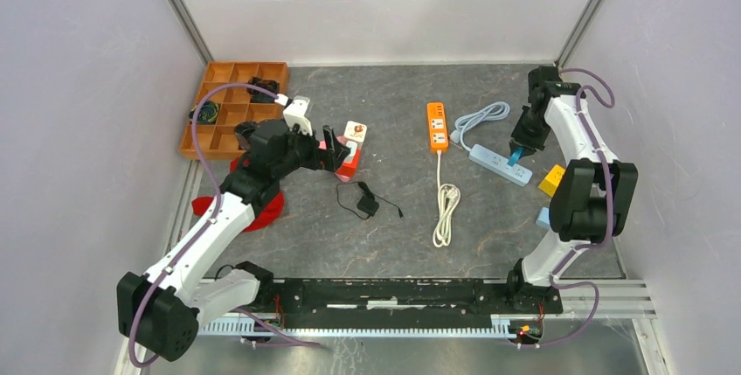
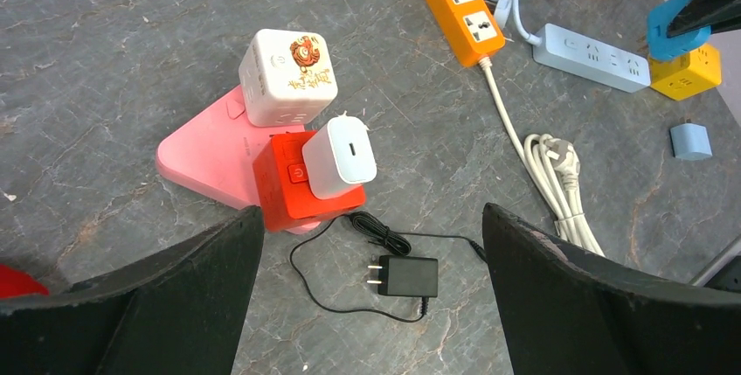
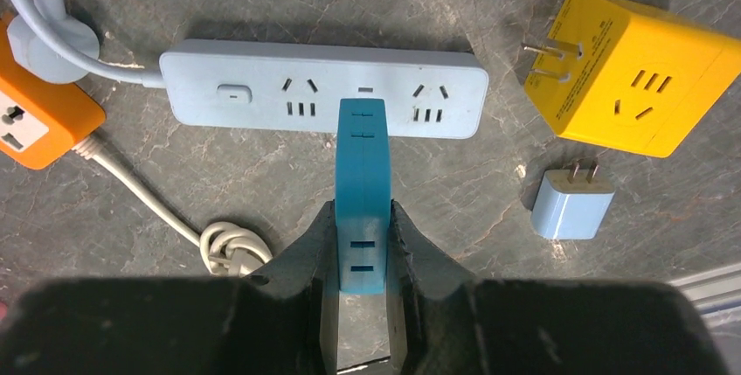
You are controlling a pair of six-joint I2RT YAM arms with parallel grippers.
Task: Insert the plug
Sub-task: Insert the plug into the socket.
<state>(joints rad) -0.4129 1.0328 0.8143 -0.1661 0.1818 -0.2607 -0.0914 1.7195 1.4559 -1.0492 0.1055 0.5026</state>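
right gripper (image 3: 363,226) pinches a blue plug (image 3: 362,174), its tip over the middle of the pale blue power strip (image 3: 262,86) — left gripper (image 2: 371,211) hangs spread wide above a white charger (image 2: 341,155) seated in the red socket cube (image 2: 284,191).

The left arm (image 1: 214,226) reaches forward and inward, its left gripper (image 1: 336,155) angled down, jaws spread wide. The right arm (image 1: 578,135) stretches far forward (wrist curling back toward the base) — the right gripper (image 3: 363,218) pinched tight on a blue plug (image 3: 362,161).
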